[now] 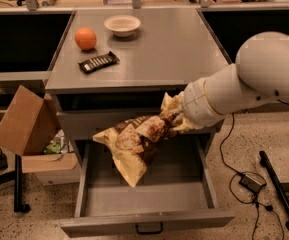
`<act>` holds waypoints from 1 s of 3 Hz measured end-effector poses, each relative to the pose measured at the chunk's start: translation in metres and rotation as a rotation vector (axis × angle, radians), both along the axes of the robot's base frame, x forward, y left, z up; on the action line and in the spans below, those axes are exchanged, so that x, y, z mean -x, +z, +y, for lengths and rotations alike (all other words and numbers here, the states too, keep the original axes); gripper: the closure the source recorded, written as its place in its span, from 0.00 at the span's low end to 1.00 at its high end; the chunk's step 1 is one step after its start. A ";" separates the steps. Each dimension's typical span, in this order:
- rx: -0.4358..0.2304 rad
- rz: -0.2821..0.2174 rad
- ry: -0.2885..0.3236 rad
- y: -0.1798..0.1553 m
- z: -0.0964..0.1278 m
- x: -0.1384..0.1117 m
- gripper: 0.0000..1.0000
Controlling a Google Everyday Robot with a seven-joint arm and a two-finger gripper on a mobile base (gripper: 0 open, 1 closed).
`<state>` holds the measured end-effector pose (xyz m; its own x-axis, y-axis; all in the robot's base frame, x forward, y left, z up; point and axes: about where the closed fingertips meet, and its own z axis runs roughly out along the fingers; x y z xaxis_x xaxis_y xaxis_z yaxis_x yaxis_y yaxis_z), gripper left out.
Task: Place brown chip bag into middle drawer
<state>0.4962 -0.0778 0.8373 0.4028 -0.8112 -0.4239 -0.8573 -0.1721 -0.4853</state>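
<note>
The brown chip bag (136, 141), crinkled dark brown with pale yellow ends, hangs in the air over the open middle drawer (149, 196), its lower end dipping toward the drawer's left half. My gripper (176, 118) is shut on the bag's upper right end, in front of the closed top drawer front, with the white arm reaching in from the right. The middle drawer is pulled fully out and its inside looks bare.
On the cabinet top (174, 49) lie an orange (85, 38), a white bowl (122, 25) and a small black candy bar wrapper (98, 62). A cardboard box (26, 121) stands at the left of the cabinet. Cables and a black bar (279, 194) lie on the floor at right.
</note>
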 end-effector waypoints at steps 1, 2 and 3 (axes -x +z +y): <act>0.037 0.188 -0.055 -0.088 -0.016 0.014 1.00; 0.040 0.299 -0.081 -0.134 -0.023 0.021 1.00; 0.040 0.299 -0.081 -0.134 -0.023 0.021 1.00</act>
